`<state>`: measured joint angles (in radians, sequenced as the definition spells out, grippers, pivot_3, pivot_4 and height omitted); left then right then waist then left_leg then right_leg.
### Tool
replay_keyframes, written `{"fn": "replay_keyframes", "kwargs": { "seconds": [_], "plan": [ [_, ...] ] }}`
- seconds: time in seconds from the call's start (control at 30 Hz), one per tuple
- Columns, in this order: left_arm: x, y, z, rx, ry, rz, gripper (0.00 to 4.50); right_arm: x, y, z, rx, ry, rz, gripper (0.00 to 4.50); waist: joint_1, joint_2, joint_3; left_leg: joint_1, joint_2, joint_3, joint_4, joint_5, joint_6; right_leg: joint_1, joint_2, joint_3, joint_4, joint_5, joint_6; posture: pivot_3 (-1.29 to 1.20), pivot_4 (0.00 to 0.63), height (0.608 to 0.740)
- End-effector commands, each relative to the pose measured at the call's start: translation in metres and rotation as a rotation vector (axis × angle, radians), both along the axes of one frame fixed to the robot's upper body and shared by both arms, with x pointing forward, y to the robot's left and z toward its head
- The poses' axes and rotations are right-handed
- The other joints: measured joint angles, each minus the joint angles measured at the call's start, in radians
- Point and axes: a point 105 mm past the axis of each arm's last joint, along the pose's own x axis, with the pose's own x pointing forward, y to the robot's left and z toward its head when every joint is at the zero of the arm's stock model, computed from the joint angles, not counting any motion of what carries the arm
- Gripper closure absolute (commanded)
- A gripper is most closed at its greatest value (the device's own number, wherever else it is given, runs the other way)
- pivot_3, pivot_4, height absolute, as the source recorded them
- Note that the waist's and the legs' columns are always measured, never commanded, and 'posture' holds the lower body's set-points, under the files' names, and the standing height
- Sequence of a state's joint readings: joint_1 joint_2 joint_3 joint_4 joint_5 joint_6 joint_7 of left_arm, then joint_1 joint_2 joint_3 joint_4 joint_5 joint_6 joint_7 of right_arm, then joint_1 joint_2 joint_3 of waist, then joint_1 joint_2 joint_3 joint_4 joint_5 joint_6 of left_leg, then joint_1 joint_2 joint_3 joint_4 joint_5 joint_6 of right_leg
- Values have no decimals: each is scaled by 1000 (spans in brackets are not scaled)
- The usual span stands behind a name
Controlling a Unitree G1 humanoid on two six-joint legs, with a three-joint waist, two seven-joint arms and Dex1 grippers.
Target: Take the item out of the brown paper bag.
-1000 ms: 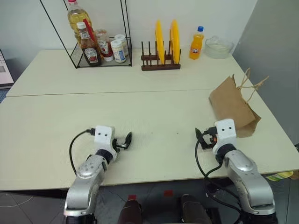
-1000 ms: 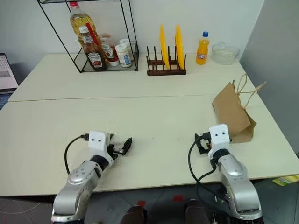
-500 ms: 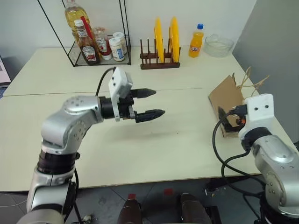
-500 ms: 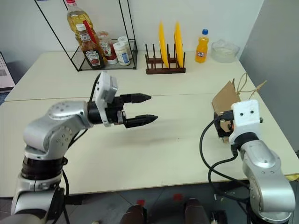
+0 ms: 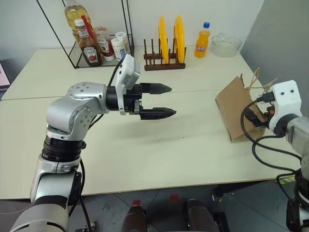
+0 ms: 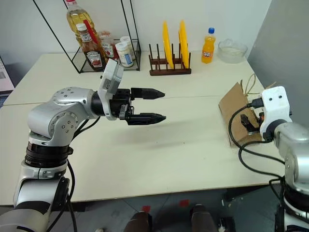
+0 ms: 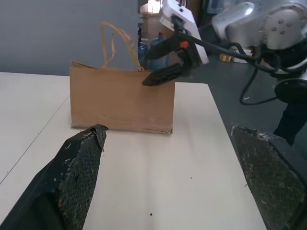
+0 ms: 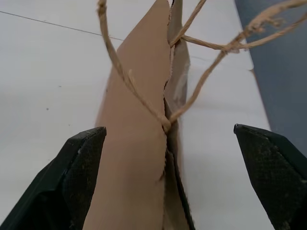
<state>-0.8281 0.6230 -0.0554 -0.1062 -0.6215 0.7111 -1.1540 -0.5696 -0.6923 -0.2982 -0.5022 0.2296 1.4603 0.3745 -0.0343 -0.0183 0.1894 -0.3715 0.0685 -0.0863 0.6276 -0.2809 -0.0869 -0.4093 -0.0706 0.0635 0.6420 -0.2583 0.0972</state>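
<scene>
Cream table (image 5: 193, 145), paper bag (image 5: 236, 113) at right edge, mouth nearly flat.
Approach step: left gripper (image 5: 166, 100) mid-frame, right gripper (image 8: 177, 158) at bag, both released; bottle presumably hidden inside. Next: spread mouth.

Cream surface (image 5: 159, 145) with a few things set along its far edge and right side

A seam runs across it from left to right. At the far left stands a black wire rack (image 5: 99, 60) holding bottles; beside it a dark wooden plate rack (image 5: 164, 65) with two yellow plates, then an orange soda bottle (image 5: 203, 42) and a clear bowl (image 5: 226, 47). The brown paper bag (image 5: 236, 113) rests near the right edge, handles toward the wall.
</scene>
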Motion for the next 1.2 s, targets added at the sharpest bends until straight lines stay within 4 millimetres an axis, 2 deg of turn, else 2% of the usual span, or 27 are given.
{"fn": "replay_keyframes", "kwargs": {
  "seconds": [0.03,0.23,0.4,0.5,0.57,0.87,1.07,1.2],
  "plan": [
    [-4,-2,6,-1,-56,-6,46,8,-6,10,28,-15,12,0,0,0,0,-1,0,0,0,0,0,0,0,0,0,0,0,0,150,740],
    [-5,1,4,-11,-57,17,46,26,-11,6,27,3,45,0,1,0,0,-7,0,0,1,1,-1,-6,0,0,0,0,1,0,150,740],
    [-4,2,6,-20,-72,37,46,37,-13,9,29,-48,66,0,0,0,0,-11,0,0,2,2,-4,-10,0,0,2,1,1,0,150,740],
    [-3,2,6,-26,-68,44,0,39,-14,6,35,-57,74,614,0,0,0,-11,0,0,2,3,-4,-10,0,0,2,1,1,0,150,740],
    [-4,2,6,-29,-65,41,0,39,-14,4,48,-54,79,1226,0,0,0,-11,0,0,2,3,-4,-10,0,0,2,1,1,0,150,740],
    [-2,2,8,-22,-70,42,0,40,-10,-4,101,-3,83,4487,0,0,0,-11,0,0,2,3,-5,-10,0,0,3,1,1,0,150,740],
    [0,2,10,-24,-77,49,0,42,-8,-2,81,-8,102,4487,0,0,0,-11,0,0,3,3,-5,-10,0,0,3,1,1,0,150,740],
    [0,4,13,-37,-76,60,0,42,6,7,55,-53,200,4487,0,0,0,-11,0,0,3,3,-5,-10,0,0,3,1,1,0,150,740]
  ]
}}
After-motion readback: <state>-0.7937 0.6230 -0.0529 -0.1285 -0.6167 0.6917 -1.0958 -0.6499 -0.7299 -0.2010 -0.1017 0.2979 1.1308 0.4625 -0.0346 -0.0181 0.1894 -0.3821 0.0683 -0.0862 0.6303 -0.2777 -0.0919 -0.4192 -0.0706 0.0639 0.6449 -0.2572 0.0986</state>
